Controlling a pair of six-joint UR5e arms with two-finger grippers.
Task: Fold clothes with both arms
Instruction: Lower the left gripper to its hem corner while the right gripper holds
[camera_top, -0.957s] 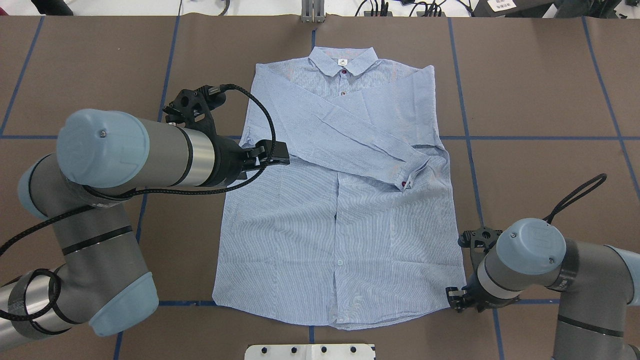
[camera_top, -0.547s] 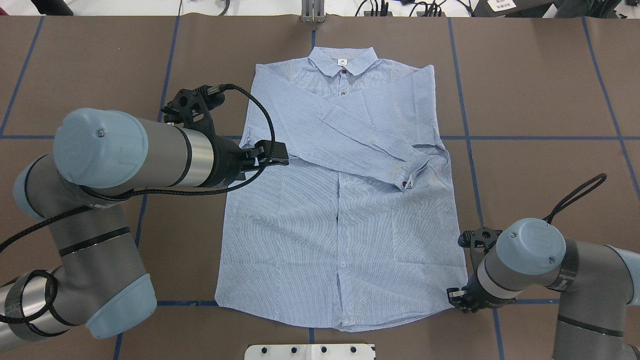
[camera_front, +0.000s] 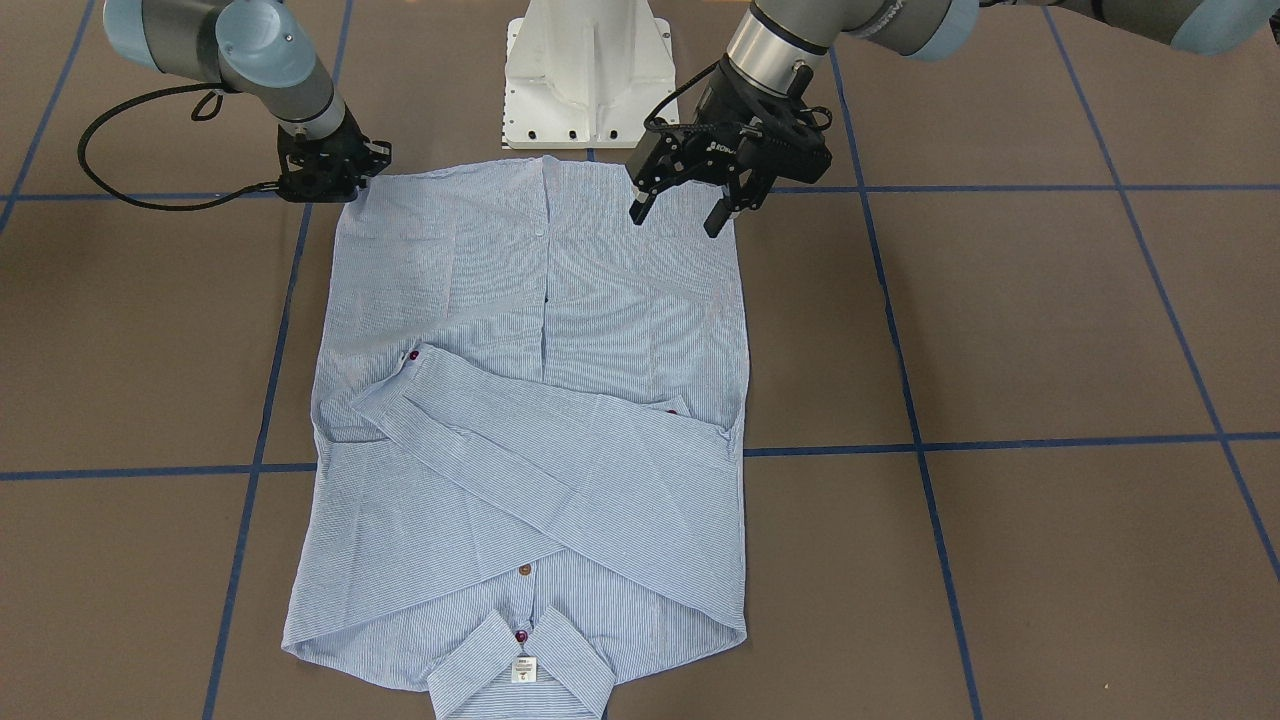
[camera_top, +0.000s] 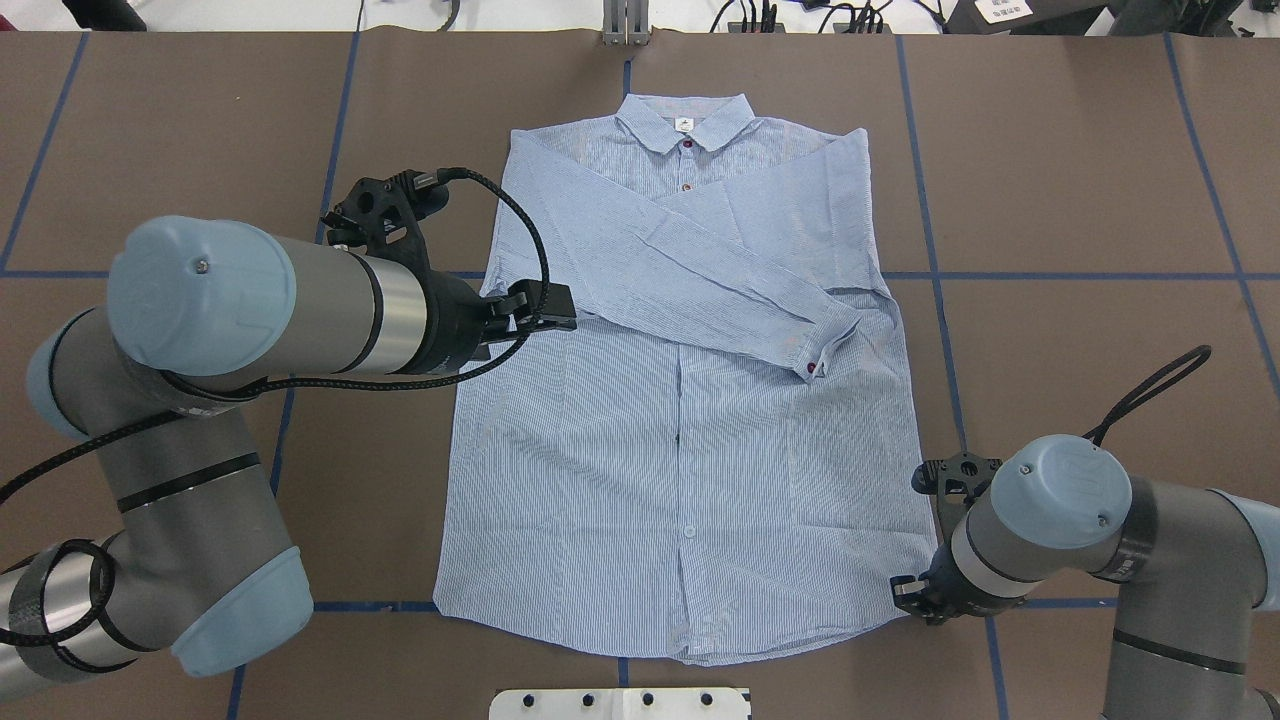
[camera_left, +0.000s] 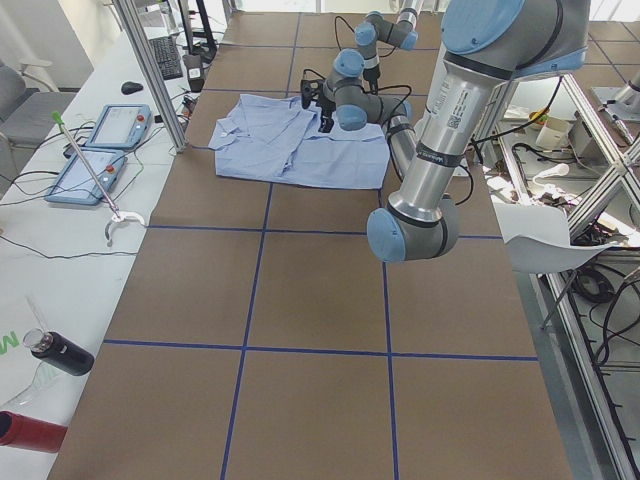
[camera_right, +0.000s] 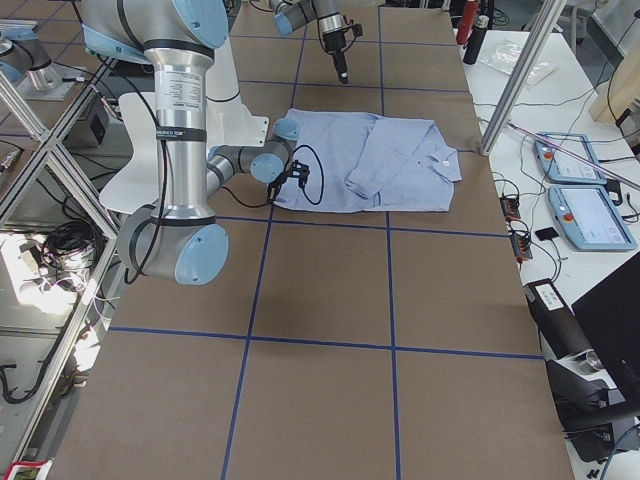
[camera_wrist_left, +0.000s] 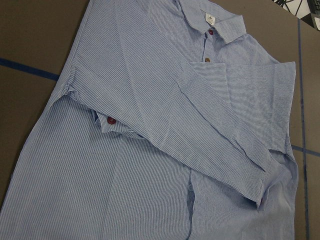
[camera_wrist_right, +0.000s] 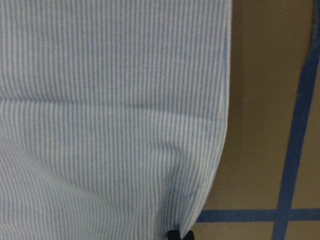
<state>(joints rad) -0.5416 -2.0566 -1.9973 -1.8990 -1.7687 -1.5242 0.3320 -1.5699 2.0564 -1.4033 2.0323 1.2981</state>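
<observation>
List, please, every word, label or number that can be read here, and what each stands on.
No text reads clearly.
White lettering on the left gripper body: blurred.
Collar label on the shirt: too small.
Black print on the left arm: too small.
Black print on the right arm: too small.
Paper sign at the overhead view's top right: blurred.

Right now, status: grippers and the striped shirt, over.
Left gripper open, empty, high above light-blue striped button-up shirt. Right gripper pinching its hem corner. Both sleeves folded across chest.
</observation>
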